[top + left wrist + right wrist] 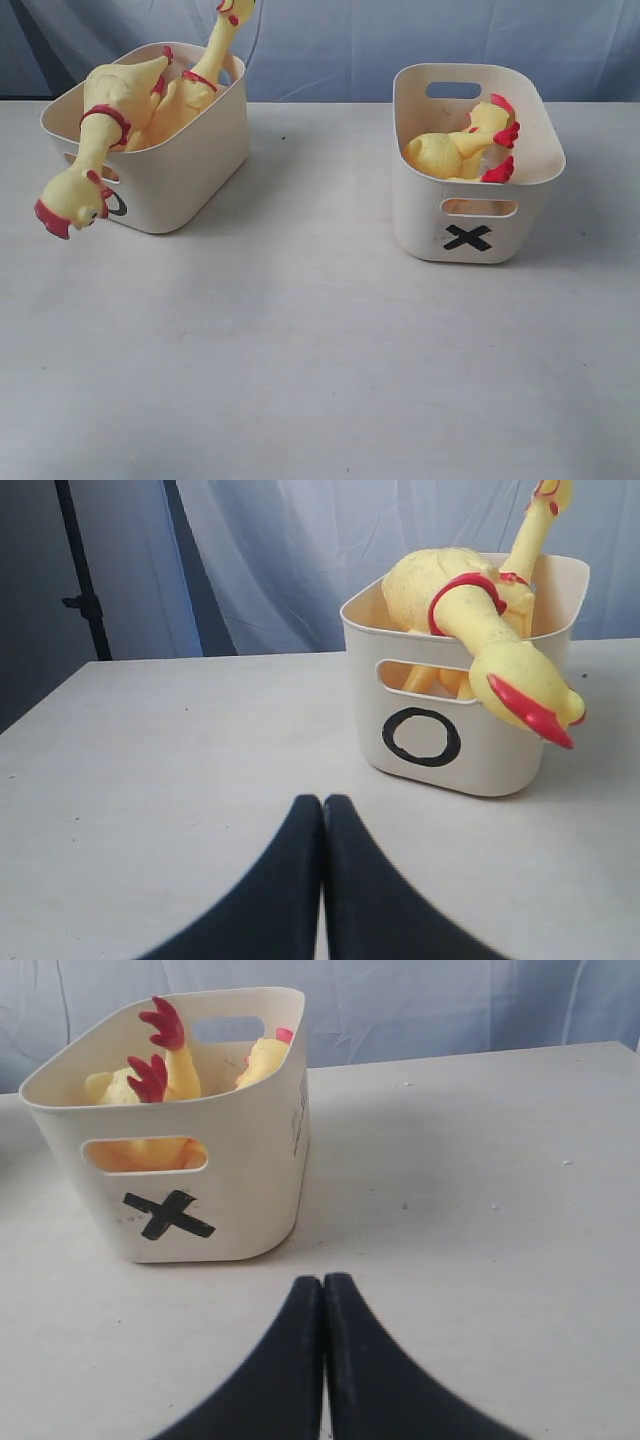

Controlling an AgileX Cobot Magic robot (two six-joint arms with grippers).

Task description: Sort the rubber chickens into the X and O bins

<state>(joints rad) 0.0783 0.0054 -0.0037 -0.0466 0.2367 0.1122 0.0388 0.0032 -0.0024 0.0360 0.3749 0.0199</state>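
No chickens (pixel 125 90) lie loose: O bin (pixel 190 170) and X bin (pixel 420 210) hold them. Left fingers (pixel 285 880) and right fingers (pixel 285 1360) clenched, empty; sorting looks done.

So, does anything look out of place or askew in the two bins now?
Yes. One chicken hangs head-down over the marked side of the O bin, its head outside the bin. A second chicken pokes its neck high above the rim. Nothing hangs out of the X bin.
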